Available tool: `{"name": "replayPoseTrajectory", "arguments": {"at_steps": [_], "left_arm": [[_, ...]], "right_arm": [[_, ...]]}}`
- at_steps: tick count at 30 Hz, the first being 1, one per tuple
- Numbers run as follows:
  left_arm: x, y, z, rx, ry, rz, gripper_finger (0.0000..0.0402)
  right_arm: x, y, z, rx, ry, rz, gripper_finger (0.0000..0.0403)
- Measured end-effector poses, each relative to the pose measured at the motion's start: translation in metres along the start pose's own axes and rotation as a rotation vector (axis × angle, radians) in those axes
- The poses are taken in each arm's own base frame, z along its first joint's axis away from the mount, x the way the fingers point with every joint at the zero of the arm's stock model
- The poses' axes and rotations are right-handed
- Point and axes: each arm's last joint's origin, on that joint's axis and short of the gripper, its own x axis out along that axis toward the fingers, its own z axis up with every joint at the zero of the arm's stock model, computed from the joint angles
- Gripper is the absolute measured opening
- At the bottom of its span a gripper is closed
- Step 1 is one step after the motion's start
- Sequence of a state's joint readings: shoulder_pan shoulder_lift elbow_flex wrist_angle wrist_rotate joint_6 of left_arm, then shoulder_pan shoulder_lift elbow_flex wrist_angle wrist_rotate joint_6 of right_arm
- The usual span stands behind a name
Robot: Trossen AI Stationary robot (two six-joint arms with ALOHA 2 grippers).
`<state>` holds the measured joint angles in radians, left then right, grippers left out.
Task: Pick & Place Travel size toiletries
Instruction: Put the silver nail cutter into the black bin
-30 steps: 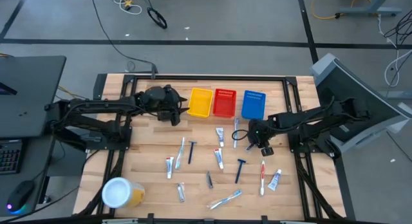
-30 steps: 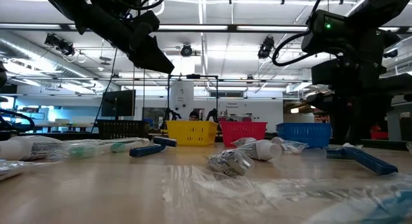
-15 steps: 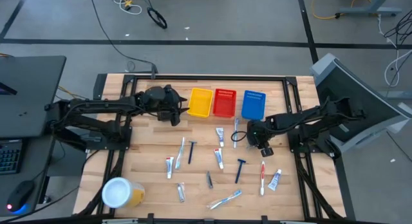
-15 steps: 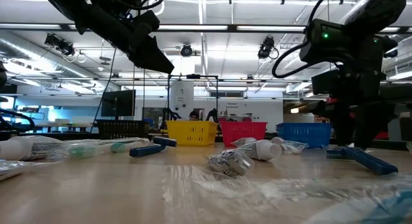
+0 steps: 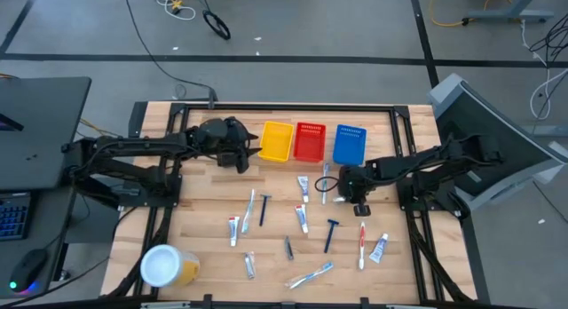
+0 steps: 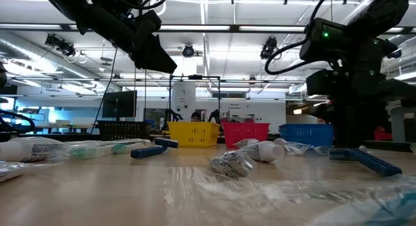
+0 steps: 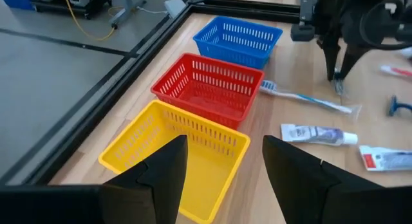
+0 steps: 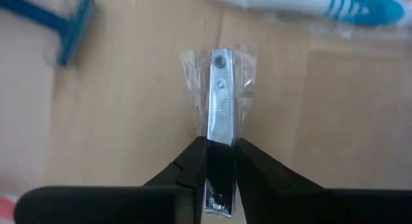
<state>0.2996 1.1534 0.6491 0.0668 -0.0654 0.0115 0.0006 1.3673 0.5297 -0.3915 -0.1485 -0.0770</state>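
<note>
The toiletries lie scattered on the wooden table: white tubes (image 5: 303, 186) (image 5: 379, 248), blue razors (image 5: 331, 233) (image 5: 264, 208) and toothbrushes (image 5: 362, 243) (image 5: 311, 275). My right gripper (image 5: 355, 201) is right of the table's middle and is shut on a silvery metal clipper in a clear packet (image 8: 219, 95). The left wrist view shows it farther off (image 7: 337, 73), fingers pointing down beside a toothbrush (image 7: 309, 98). My left gripper (image 5: 240, 158) hangs open in the air at the far left, next to the yellow basket (image 5: 276, 141), with nothing in it. My right gripper pinches the clipper's packet between its two fingers at one end (image 8: 219, 147). The fingers (image 8: 193, 166) come from above, pointing down, and lie along the clipper. Its other end (image 8: 221, 60) sticks out past the fingertips toward the table. Whether it touches the wood, I cannot tell.
The yellow, red (image 5: 310, 141) and blue (image 5: 350, 144) baskets stand in a row at the far edge. A black basket (image 6: 123, 130) shows far left in the low view. A yellow tub with a white lid (image 5: 167, 265) sits at the near left corner.
My right gripper has moved a short way toward the table's left edge, and has just closed on the clipper packet.
</note>
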Motion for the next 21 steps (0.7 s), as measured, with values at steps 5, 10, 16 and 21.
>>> {"name": "replayPoseTrajectory", "arguments": {"at_steps": [5, 10, 16, 21], "left_arm": [[0.000, -0.002, 0.000, -0.055, -0.002, -0.064, 0.0212], [-0.001, -0.007, 0.005, -0.059, -0.043, -0.180, 0.0212], [0.001, -0.014, 0.010, -0.099, -0.096, -0.209, 0.0212], [0.011, -0.020, 0.010, -0.248, -0.114, -0.232, 0.0212]], "right_arm": [[-0.003, -0.001, 0.014, 0.028, -0.098, -0.042, 0.0071], [-0.017, -0.004, 0.044, -0.010, -0.286, -0.136, 0.0071], [-0.040, -0.010, 0.082, -0.074, -0.638, -0.407, 0.0070], [-0.053, -0.013, 0.092, -0.149, -0.767, -0.592, 0.0069]]}}
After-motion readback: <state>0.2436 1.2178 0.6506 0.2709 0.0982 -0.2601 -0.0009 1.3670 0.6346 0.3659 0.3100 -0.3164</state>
